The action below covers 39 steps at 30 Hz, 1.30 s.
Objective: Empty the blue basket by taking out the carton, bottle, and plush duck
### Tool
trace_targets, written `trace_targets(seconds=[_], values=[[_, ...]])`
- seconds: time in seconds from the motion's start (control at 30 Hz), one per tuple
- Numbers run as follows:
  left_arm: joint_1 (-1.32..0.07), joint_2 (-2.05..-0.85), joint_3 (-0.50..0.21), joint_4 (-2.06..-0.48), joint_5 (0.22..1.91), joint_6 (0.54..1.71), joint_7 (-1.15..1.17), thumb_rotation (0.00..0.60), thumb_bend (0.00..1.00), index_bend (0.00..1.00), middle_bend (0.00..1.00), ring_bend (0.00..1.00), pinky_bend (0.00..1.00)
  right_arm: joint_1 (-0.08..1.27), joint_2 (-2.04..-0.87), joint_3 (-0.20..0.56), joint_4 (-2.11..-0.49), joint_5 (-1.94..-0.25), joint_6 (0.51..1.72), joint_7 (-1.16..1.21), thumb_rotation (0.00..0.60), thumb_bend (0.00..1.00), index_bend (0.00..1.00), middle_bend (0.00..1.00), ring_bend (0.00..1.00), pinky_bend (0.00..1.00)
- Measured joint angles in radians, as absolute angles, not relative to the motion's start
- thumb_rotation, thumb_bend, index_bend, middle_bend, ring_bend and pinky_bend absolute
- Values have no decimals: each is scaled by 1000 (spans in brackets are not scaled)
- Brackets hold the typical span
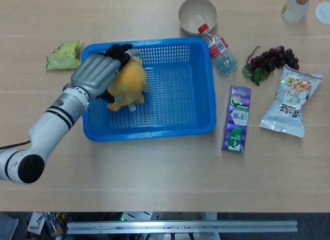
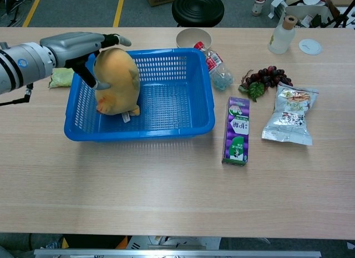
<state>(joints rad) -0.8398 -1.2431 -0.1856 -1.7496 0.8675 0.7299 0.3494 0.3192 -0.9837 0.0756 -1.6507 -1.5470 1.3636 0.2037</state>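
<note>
The yellow plush duck [image 1: 130, 81] [image 2: 119, 75] sits upright in the left end of the blue basket [image 1: 154, 132] [image 2: 138, 133]. My left hand [image 1: 98, 75] [image 2: 77, 44] reaches over the basket's left wall and lies against the duck. Its fingers stretch over the duck's head and its thumb touches the duck's side; the fingers are still spread. The purple carton [image 1: 236, 118] [image 2: 237, 130] lies on the table right of the basket. The bottle [image 1: 219, 49] [image 2: 216, 66] lies by the basket's far right corner. My right hand is not in either view.
A beige bowl [image 1: 197, 14] stands behind the basket. Dark grapes [image 1: 270, 58] and a white snack bag [image 1: 289, 100] lie at the right. A green packet [image 1: 63, 54] lies left of the basket, and a pale bottle [image 1: 296, 6] stands at the far right.
</note>
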Motion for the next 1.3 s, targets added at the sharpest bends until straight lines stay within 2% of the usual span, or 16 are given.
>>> trace_targets(seconds=[0.03,0.1,0.2,0.27,0.37,0.57,0.93,1.3], values=[[-843,-1252,-186,-1740,868,732,346,600,252,56,0,158,368,318,-986,75,-1647,-1547,1362,206,600,313,25,233,196,481],[-844,-1270,-186,-1718,881,742,330,600,253,188,43,289,464,318,-989,75,-1643,-1548,1359,210,600,312,25,234,197,481],[-835,-1289,-192,-1702,901,764,284,600,253,379,231,471,549,317,-996,75,-1636,-1547,1354,217,600,312,25,235,197,481],[-826,-1298,-197,-1696,915,774,245,600,253,454,327,544,576,318,-1001,77,-1631,-1545,1350,222,600,312,25,236,197,481],[-809,-1303,-203,-1687,945,779,170,600,254,520,430,597,599,318,-1007,80,-1626,-1543,1347,228,600,312,25,236,197,481],[-766,-1277,-211,-1690,1010,790,43,600,253,545,467,606,627,317,-1012,85,-1621,-1543,1348,235,600,312,25,237,197,481],[-663,-1107,-256,-1795,1104,902,-125,600,254,521,466,583,627,322,-1019,89,-1625,-1552,1341,232,600,312,25,240,197,481],[-585,-982,-255,-1807,1106,1023,-53,600,254,511,455,539,627,321,-1024,89,-1619,-1557,1339,241,600,313,25,240,197,481]])
